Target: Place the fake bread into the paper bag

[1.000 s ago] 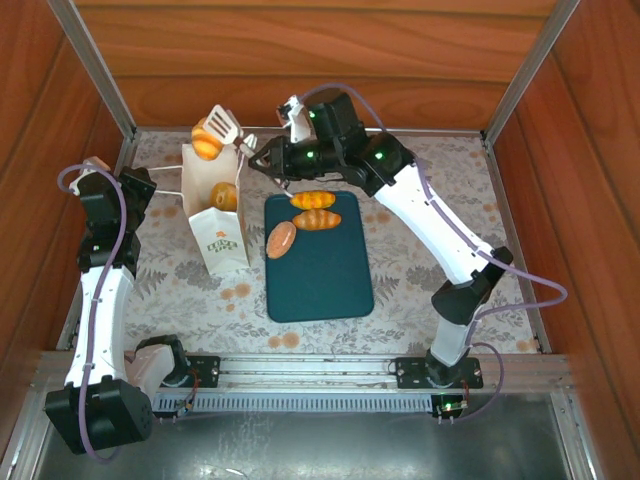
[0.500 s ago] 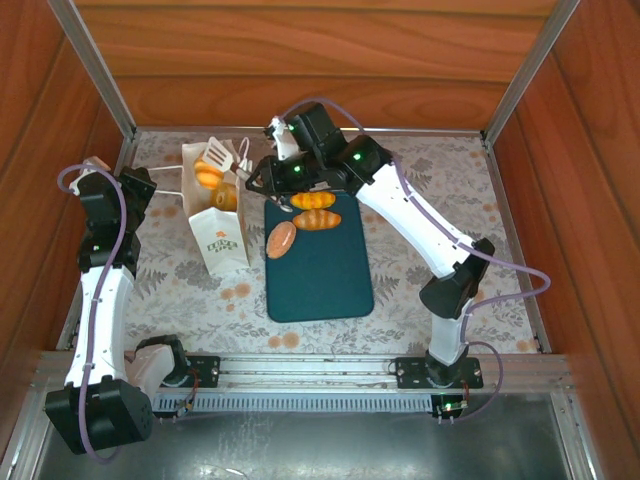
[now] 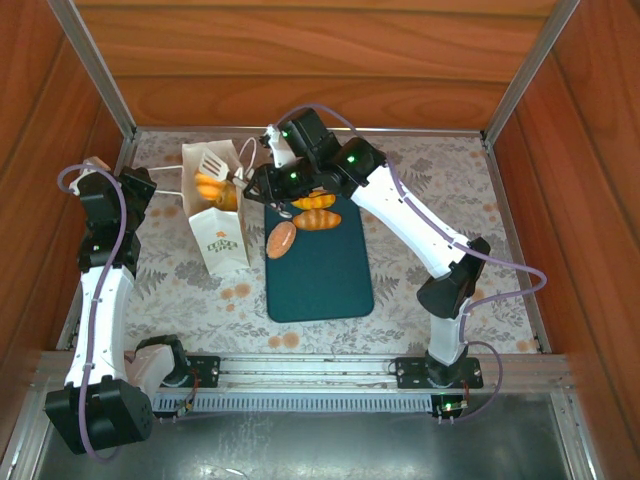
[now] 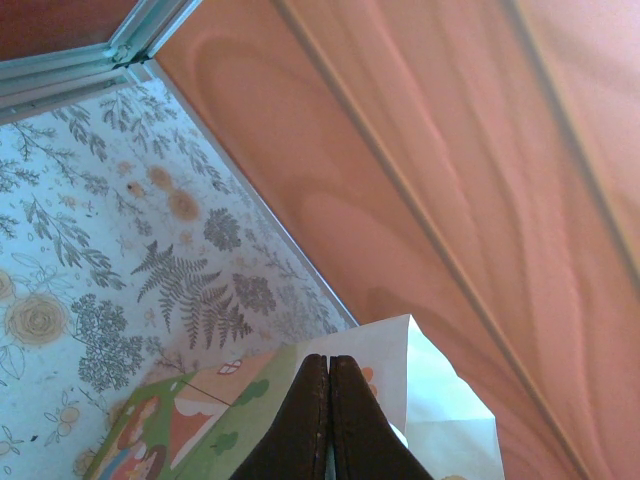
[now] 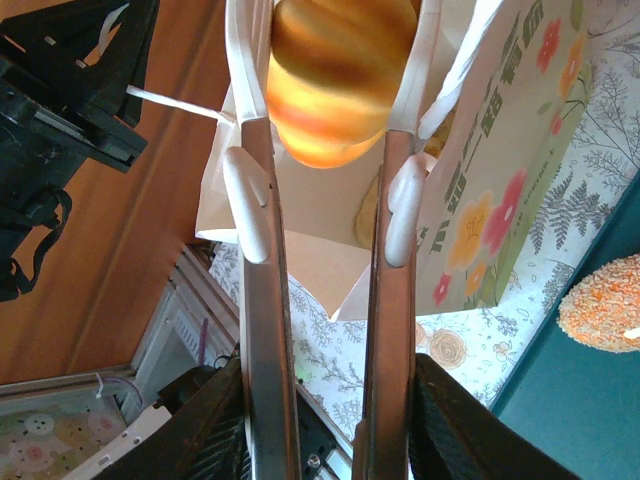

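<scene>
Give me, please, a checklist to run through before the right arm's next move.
1. Left gripper pinched on the paper bag handle: ok.
2. Bag upright, mouth open: ok.
3. Roll at the jaws of the tongs in the right gripper, over the bag mouth: ok.
4. Roll let go by the tongs: cannot tell.
5. Teal tray cleared: not ok, three pastries lie on it.
</scene>
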### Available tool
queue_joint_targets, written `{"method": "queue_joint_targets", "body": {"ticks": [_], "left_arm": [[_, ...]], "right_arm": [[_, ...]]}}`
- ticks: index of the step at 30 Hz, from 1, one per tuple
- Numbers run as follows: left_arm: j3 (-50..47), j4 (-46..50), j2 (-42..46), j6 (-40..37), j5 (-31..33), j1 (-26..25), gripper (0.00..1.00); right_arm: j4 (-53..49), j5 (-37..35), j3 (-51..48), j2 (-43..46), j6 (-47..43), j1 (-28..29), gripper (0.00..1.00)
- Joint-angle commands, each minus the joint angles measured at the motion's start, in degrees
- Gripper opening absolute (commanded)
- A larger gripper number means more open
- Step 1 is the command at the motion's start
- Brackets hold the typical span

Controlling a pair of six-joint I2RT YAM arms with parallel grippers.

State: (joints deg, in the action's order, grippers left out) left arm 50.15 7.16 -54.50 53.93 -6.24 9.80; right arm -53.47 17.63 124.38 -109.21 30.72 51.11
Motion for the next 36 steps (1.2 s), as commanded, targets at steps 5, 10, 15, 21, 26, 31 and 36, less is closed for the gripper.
{"method": "queue_joint_targets", "body": {"ticks": [5,10,15,21,26,31,36], "left_arm": [[0.3,-0.7,0.8,0.2,0.2,0.3,0.00],[0.2,-0.7,0.9,0.2,0.3,0.4,0.00],[0.2,-0.6,1.0,0.1,0.4,0.4,0.00],[0.2,-0.4,1.1,0.1,0.4,0.4,0.00],[0.4,-0.3,1.2,0.1,0.4,0.4,0.00],[0.5,-0.4,1.2,0.1,0.4,0.3,0.00],[0.5,-0.3,1.3,0.1,0.5,0.3,0.00]], "right_arm": [[1.5,0.2,2.5,-0.8,-0.8,0.5,0.44],[1.7,1.0,3.2,-0.4,-0.6,0.5,0.44],[1.4,2.2,5.6,0.2,-0.4,0.7,0.43],[1.1,1.5,8.1,2.0,-0.5,0.6,0.42],[0.7,-1.5,8.8,4.5,-1.0,0.2,0.42],[0.7,-5.2,6.8,8.3,-1.3,-0.9,0.41],[3.4,-8.4,-0.8,16.6,1.0,-4.2,0.39]]}}
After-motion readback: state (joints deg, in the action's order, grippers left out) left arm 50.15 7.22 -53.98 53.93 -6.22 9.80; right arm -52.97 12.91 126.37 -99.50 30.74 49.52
